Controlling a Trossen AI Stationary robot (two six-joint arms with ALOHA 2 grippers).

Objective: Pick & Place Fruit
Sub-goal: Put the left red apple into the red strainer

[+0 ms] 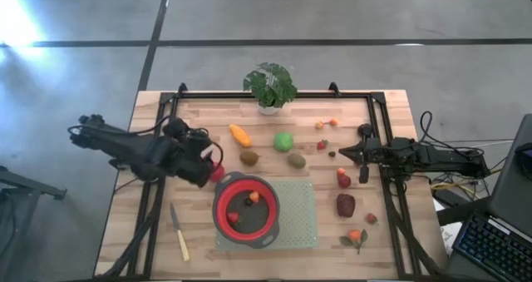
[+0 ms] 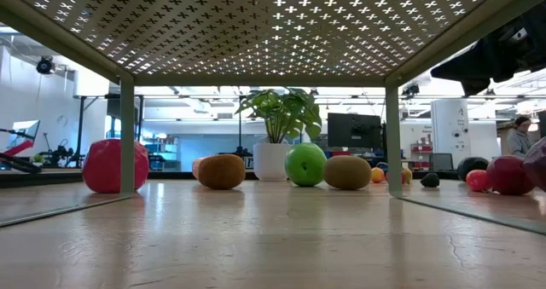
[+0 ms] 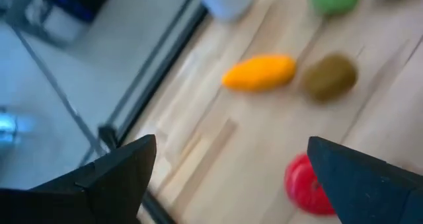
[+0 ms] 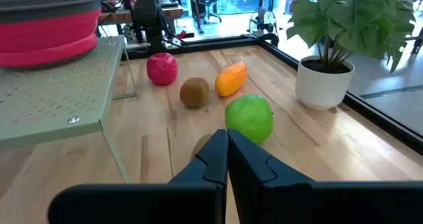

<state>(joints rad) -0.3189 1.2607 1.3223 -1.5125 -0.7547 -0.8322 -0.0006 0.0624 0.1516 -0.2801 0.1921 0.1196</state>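
Red apple (image 3: 305, 183) lies just beside left gripper (image 3: 228, 168), below spread fingers, untouched. Right gripper (image 4: 228, 148) near table's right edge, fingers pressed together, empty.

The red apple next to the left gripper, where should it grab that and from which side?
Grip the red apple across its round middle, coming down from above. It sits on bare wood just beside the open left gripper, with the red bowl close on one side, so a top-down approach probably avoids bumping the bowl. The round shape offers no handle, so the widest part seems safest.
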